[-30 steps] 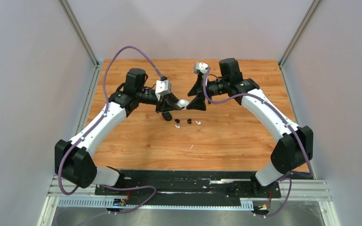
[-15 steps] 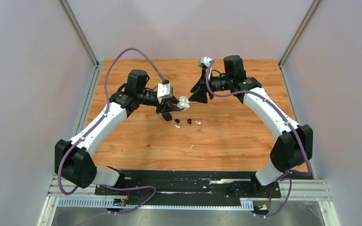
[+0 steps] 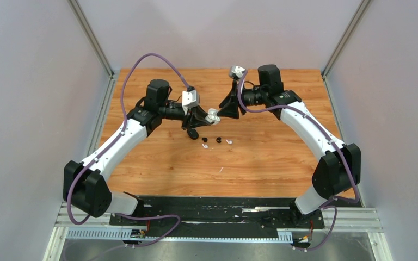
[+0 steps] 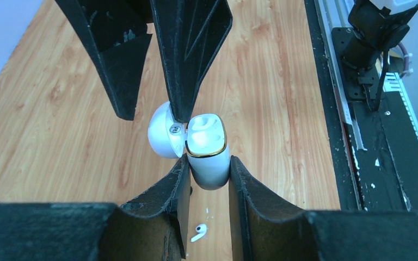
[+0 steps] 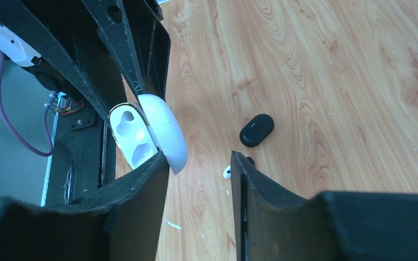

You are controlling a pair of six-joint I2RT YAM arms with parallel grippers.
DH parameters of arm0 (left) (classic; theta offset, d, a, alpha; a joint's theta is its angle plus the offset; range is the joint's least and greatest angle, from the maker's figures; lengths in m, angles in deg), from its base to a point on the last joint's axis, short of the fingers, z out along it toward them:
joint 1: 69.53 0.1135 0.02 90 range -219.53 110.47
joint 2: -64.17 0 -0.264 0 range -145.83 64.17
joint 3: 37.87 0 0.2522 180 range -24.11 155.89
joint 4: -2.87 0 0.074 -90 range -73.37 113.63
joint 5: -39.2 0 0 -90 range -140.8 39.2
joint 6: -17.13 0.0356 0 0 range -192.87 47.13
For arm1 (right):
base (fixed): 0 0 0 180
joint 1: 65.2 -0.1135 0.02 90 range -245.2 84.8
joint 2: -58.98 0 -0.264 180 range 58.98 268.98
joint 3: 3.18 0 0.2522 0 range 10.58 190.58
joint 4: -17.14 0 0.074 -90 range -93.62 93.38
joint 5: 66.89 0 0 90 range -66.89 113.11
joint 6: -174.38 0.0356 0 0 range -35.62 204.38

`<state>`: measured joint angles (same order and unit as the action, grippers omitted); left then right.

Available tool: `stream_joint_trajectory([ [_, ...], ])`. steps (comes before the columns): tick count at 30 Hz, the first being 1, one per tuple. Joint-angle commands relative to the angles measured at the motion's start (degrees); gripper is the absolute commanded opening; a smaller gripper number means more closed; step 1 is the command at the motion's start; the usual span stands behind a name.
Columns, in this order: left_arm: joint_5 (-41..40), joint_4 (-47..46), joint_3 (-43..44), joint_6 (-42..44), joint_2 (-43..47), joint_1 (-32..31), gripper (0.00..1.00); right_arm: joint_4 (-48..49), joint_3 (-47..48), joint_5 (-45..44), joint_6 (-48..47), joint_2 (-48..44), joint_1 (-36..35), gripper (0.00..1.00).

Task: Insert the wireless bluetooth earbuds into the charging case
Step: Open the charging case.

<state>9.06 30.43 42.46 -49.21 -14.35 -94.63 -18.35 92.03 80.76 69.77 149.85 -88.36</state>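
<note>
Here the left pincer (image 4: 208,164) clamps a white, gold-rimmed charging case (image 4: 207,142), lid open; right pincer (image 5: 198,159) gapes.

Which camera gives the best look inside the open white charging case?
The left wrist view: the white charging case, clamped in the left end effector, has its lid open and its empty sockets facing the lens. The right wrist view shows the case obliquely, partly behind a finger; the top view, only a white blob.

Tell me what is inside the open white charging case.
The white charging case shows two empty sockets; nothing is seated in them. The left end effector covers its lower sides.
</note>
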Motion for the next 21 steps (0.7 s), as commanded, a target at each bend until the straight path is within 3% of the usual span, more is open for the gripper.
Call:
stream_joint_trajectory([
  [1,0.3,-5.6,-0.6,-4.6,2.0,-0.5,0.0,2.1,-0.7,3.5,1.1,-2.3,0.2,0.41],
  [7,-0.3,-5.9,-1.2,-4.7,1.8,-0.5,0.0,2.3,-0.3,6.2,1.3,-2.1,0.2,0.22],
  [15,-2.4,-11.1,-3.1,-8.7,0.9,-0.5,0.0,2.9,-0.4,8.1,2.0,-1.7,0.1,0.22],
  [21,-3.8,-15.4,-3.8,-12.7,0.5,-0.5,0.0,2.9,-1.3,8.4,1.9,-1.9,-0.3,0.12],
])
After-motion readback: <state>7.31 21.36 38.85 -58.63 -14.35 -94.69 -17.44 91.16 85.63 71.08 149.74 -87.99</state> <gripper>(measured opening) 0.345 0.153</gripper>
